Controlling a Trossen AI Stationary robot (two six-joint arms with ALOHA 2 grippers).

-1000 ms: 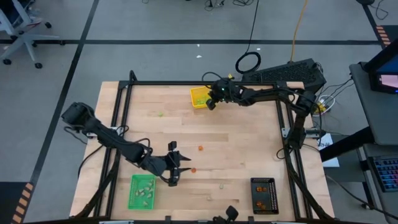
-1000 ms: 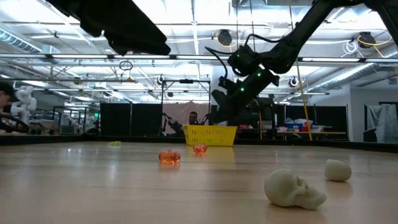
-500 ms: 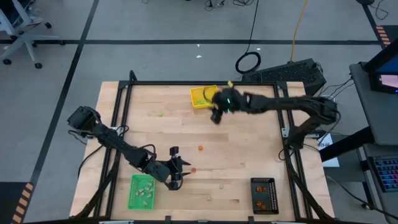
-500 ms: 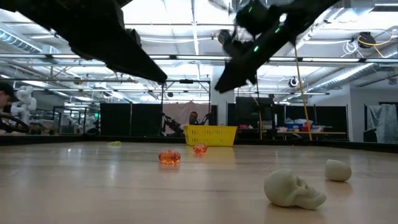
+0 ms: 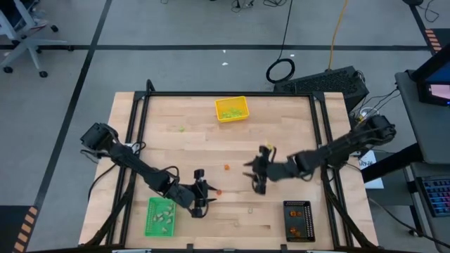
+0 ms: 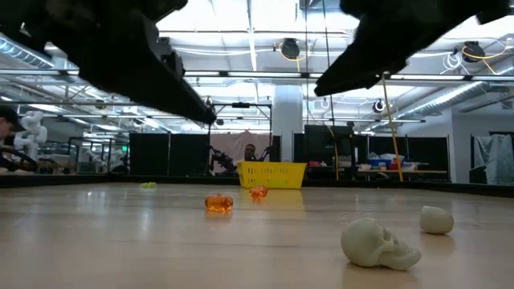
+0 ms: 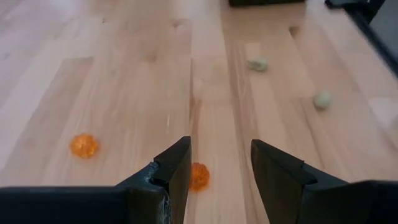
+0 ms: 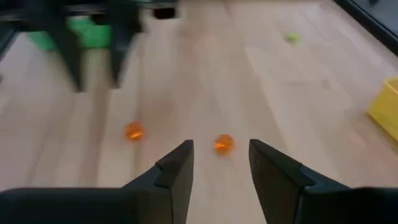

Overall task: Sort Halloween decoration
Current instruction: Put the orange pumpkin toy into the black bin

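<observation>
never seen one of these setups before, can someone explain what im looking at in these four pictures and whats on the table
It is a robot with two dark arms at a wooden table. One picture looks straight down, one looks level across the tabletop, and two come from cameras on the wrists. The left gripper hovers by an orange piece, jaws open and empty. The right gripper faces another orange piece, also open and empty. Pale skull pieces lie loose. A yellow tray, a green tray and a black tray take the sorted bits.
</observation>
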